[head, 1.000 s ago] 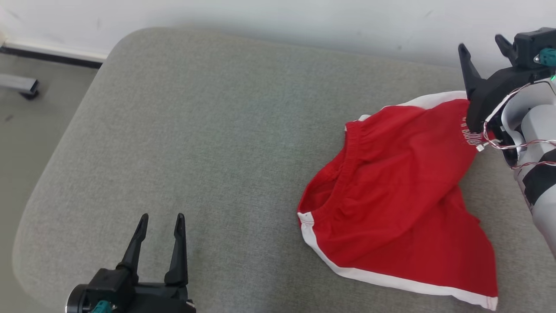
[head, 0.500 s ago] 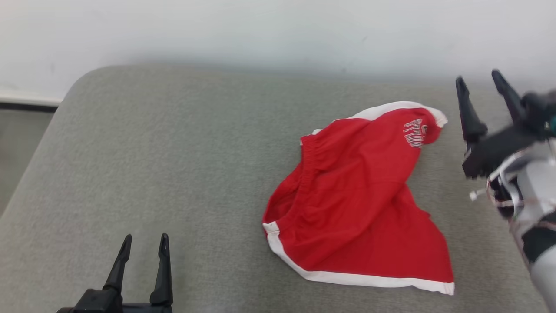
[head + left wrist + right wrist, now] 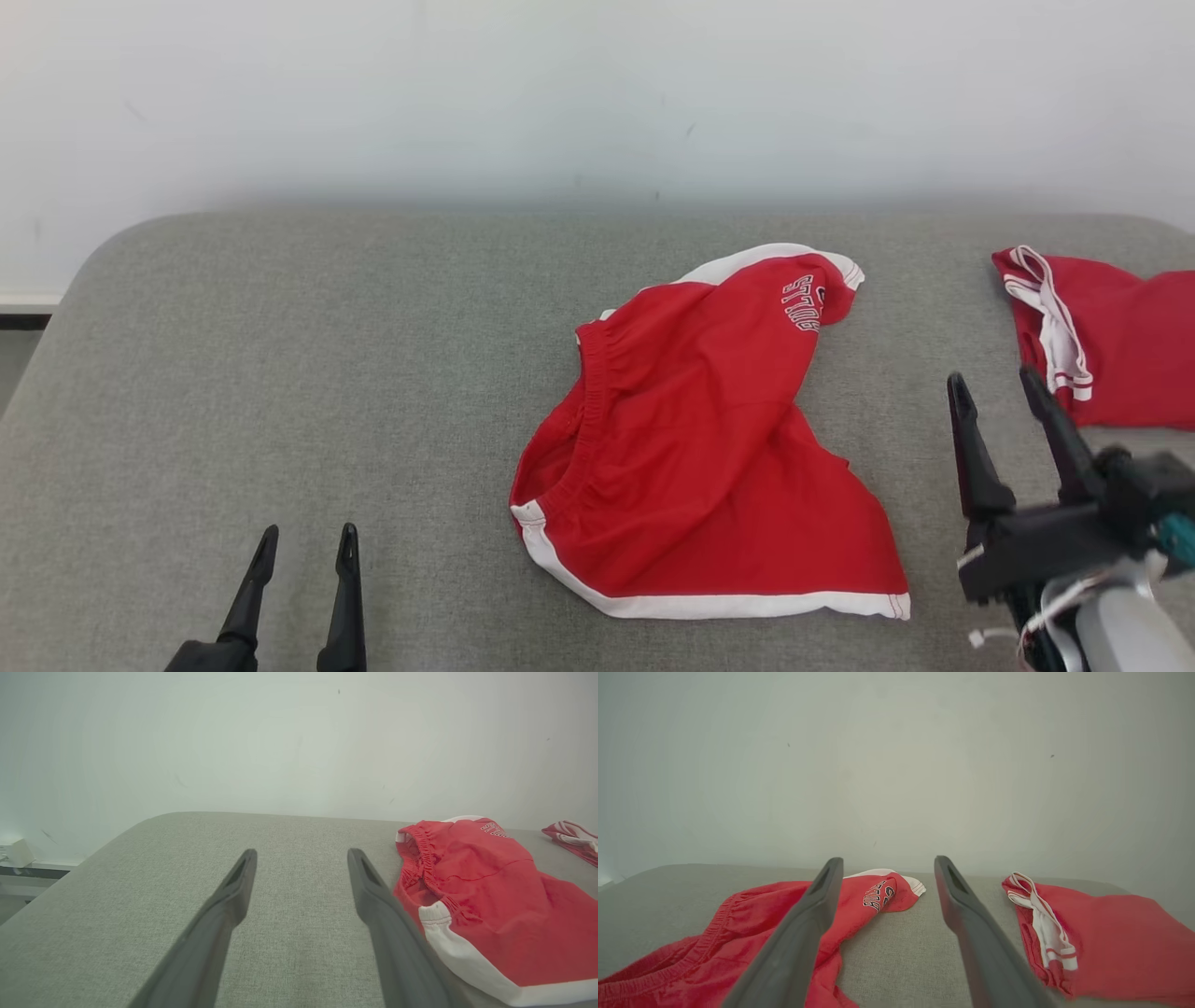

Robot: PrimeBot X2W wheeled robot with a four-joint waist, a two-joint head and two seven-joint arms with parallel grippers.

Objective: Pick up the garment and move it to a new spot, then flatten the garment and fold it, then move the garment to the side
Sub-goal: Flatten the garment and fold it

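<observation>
The grey cushion (image 3: 280,373) is shifting across the head view, but that is the camera swinging, not the things on it moving. The garment, a pair of red shorts (image 3: 691,448) with white trim, is lying rumpled just past the middle toward 4 o'clock. Its waistband is gaping open at 9 o'clock of the heap, and its lettered corner is flopping over at 1 o'clock. A second red garment (image 3: 1120,345) is coming into view at 3 o'clock as the camera turns, well apart from the shorts.

The right gripper (image 3: 991,378) is pulling back. A second ago it was sitting over the lettered corner, and now it is hanging at 4 o'clock, clear of the cloth, with its fingers spread wide and holding nothing. The left gripper (image 3: 308,532) is staying at 7 o'clock, also gaping and empty, near the white hem in its wrist view but not touching it.

The shorts are probably resting in their new spot, released. Flattening is likely coming next, and both pincers are free to take the edges.
</observation>
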